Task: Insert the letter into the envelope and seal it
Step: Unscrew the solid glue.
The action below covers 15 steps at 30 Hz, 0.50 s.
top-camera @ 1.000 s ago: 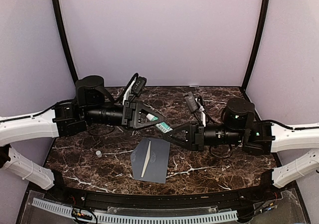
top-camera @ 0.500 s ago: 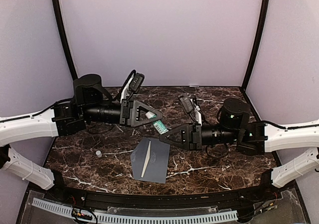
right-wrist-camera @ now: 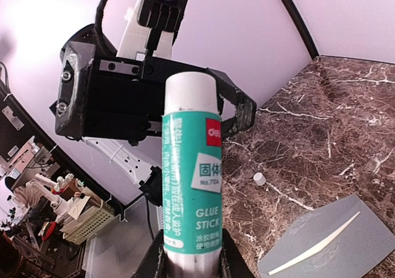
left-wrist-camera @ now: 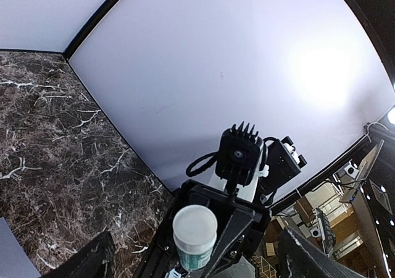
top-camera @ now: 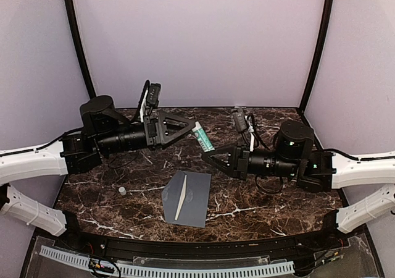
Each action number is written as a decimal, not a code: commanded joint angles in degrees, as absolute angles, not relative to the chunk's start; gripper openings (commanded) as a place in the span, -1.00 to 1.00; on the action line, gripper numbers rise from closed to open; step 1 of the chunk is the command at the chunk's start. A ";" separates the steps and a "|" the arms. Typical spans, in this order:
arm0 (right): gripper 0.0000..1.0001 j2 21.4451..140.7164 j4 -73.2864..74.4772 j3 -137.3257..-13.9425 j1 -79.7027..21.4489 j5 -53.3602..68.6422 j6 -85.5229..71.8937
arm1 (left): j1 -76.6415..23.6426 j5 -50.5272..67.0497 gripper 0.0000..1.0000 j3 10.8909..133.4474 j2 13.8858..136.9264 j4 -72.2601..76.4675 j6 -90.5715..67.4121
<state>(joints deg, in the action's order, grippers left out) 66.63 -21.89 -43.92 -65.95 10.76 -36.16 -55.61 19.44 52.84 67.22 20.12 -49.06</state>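
Observation:
The grey-blue envelope lies flat on the marble near the front, also in the right wrist view. A thin cream strip, the letter's edge, crosses it slantwise; the rest of the letter is hidden. My right gripper is shut on the lower end of a teal glue stick, held above the table with its white capped end up. My left gripper is open, a little to the left of the stick and apart from it. The left wrist view shows the stick end-on.
A small white cap lies on the marble left of the envelope. Lilac walls close in the back and sides. A white perforated rail runs along the front edge.
My left gripper opened, let go of the glue stick's upper end and drew back to the left. The right gripper kept the stick and tilted it more upright.

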 commanded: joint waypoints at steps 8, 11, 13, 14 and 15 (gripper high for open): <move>-1.00 69.95 -25.45 -45.98 -66.07 4.31 -35.59 | -55.63 21.16 0.84 53.35 69.73 25.41 -51.40; -1.00 71.88 -24.07 -47.89 -66.17 4.20 -35.19 | -55.64 20.47 0.81 52.93 69.89 25.34 -51.08; -1.00 72.67 -23.68 -48.75 -66.17 4.22 -35.16 | -55.64 19.90 0.68 53.35 70.25 24.62 -50.99; -1.00 73.19 -23.39 -49.18 -66.10 4.22 -35.13 | -55.63 19.84 0.56 53.57 70.41 23.95 -51.03; -1.00 73.44 -22.89 -49.66 -66.17 4.22 -34.97 | -55.68 19.66 0.45 53.84 70.82 23.75 -51.27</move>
